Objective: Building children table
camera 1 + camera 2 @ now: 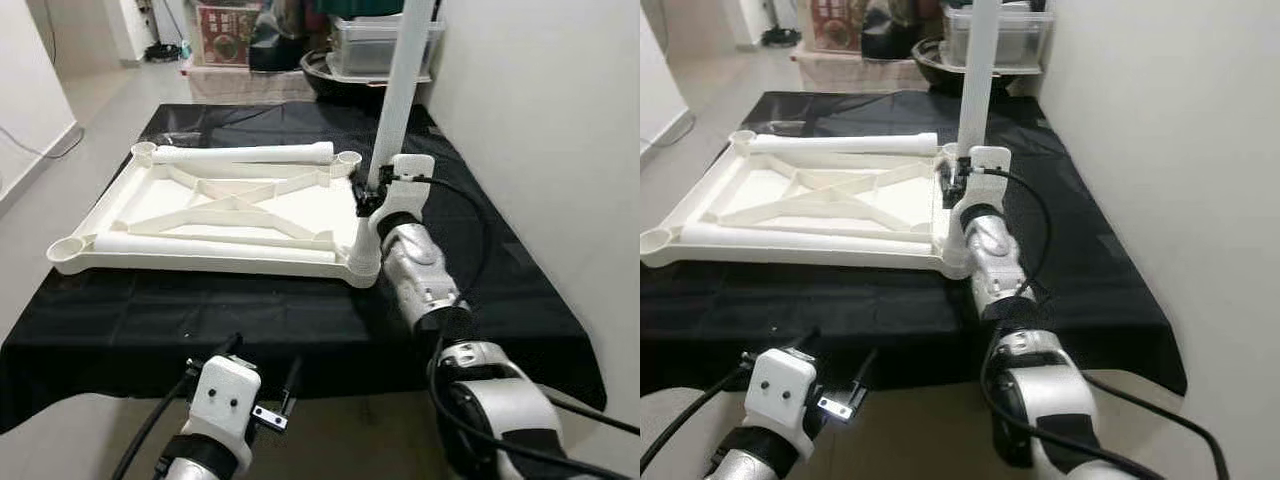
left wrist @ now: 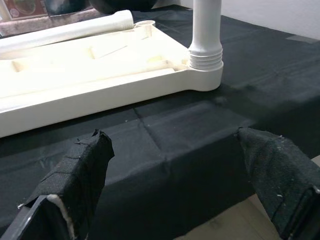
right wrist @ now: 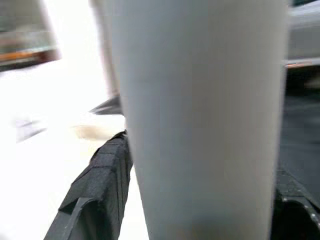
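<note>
One white plastic tabletop (image 1: pixel 215 205) lies upside down on a black cloth (image 1: pixel 300 310) that covers a low table, its ribbed underside facing up; round sockets sit at its corners, and the far left socket (image 1: pixel 143 150) and near left socket (image 1: pixel 66 250) stand open; two loose white legs lie flat on the upturned top, one along the far edge (image 1: pixel 245 154) and one along the near edge (image 1: pixel 215 245); a third leg, the upright leg (image 1: pixel 400 90), stands in the near right corner socket (image 1: pixel 364 265), where the left wrist view shows its ribbed collar seated in the socket; the right gripper (image 1: pixel 372 192) reaches in from the near right and has its open fingers around this upright leg low down, with a black finger (image 3: pixel 102 190) on either side of the white tube; the left gripper (image 2: pixel 180 180) hangs low at the near edge of the table, just short of the cloth, its two black padded fingers (image 2: pixel 80 175) spread wide apart and holding nothing; beyond the far edge of the table stand a clear plastic bin (image 1: pixel 385 45) and a dark bowl (image 1: pixel 335 75); a pale wall (image 1: pixel 540 130) runs along the right side.
</note>
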### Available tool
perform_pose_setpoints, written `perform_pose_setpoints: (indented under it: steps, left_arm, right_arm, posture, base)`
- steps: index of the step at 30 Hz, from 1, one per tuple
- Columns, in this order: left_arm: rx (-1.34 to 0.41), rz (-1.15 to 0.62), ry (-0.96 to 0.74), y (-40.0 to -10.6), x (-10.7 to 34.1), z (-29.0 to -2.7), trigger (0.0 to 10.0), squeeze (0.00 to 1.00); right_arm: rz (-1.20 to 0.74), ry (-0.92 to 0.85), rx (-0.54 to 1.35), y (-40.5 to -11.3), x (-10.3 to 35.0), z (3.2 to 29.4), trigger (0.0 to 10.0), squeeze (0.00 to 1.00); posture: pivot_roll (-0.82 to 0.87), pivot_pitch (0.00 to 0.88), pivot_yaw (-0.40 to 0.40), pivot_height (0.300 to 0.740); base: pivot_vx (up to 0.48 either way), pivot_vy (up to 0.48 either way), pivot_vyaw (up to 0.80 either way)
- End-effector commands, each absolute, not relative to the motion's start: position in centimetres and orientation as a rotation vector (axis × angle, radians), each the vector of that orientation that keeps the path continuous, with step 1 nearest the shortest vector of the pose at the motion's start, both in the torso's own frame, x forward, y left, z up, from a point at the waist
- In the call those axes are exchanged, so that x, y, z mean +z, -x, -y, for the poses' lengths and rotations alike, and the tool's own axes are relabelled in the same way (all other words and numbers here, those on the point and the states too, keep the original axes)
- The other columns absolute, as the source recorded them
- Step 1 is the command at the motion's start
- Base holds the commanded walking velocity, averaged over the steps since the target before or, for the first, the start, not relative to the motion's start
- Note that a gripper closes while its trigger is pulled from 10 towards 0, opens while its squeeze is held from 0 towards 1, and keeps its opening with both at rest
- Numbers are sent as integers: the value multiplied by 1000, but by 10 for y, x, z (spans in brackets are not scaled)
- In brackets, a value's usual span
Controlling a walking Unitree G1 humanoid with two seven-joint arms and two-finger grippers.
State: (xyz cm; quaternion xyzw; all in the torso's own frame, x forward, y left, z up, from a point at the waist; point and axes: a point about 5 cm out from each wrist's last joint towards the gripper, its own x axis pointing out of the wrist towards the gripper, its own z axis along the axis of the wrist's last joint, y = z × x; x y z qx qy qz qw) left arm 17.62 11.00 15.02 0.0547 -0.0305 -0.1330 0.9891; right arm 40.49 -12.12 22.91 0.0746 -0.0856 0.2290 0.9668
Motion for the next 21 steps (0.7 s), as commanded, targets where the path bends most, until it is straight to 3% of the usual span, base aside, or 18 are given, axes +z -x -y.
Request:
perform_pose_setpoints:
  steps: [1, 6, 7, 8, 10, 16, 17, 19, 20, 21]
  left_arm:
    - [-270, 40, -116, -176, 145, -110, 10000, 0]
    - [-270, 41, -116, -176, 144, -110, 10000, 0]
    - [-270, 41, -114, -176, 145, -110, 10000, 0]
    - [-270, 41, -114, -176, 145, -110, 10000, 0]
    - [-270, 43, -107, -175, 146, -109, 10000, 0]
    - [-265, 39, -105, -173, 146, -110, 10000, 0]
    - [-265, 38, -105, -173, 146, -110, 10000, 0]
    - [-266, 38, -105, -173, 146, -110, 10000, 0]
    - [-268, 37, -102, -174, 146, -110, 10000, 0]
    - [-268, 37, -102, -174, 146, -110, 10000, 0]
  right_arm:
    - [90, -221, 693, -400, 219, 110, 10000, 0]
    - [37, -220, 891, -393, 215, 109, 10000, 0]
    - [6, -172, 1038, -387, 210, 106, 10000, 0]
    - [6, -172, 1038, -387, 210, 106, 10000, 0]
    - [-29, -117, 1331, -376, 211, 95, 10000, 0]
    - [-30, -113, 1413, -376, 216, 84, 10000, 0]
    - [-27, -103, 1418, -376, 218, 81, 2627, 0]
    - [-25, -97, 1420, -376, 218, 79, 2627, 0]
    - [3, -144, 1376, -378, 219, 75, 0, 0]
    - [3, -144, 1376, -378, 219, 75, 0, 0]
  posture:
    - [85, 72, -38, 740]
    - [87, 74, -36, 740]
    - [94, 75, -40, 740]
    - [94, 75, -40, 740]
    - [113, 82, -50, 740]
    - [109, 88, -46, 740]
    - [117, 92, -52, 740]
    - [117, 92, -52, 740]
    - [116, 95, -52, 740]
    - [116, 95, -52, 740]
  base:
    - [0, 0, 0]
    - [0, 0, 0]
    - [0, 0, 0]
    - [0, 0, 0]
    - [0, 0, 0]
    - [0, 0, 0]
    - [0, 0, 0]
    - [0, 0, 0]
    - [0, 0, 0]
    - [0, 0, 0]
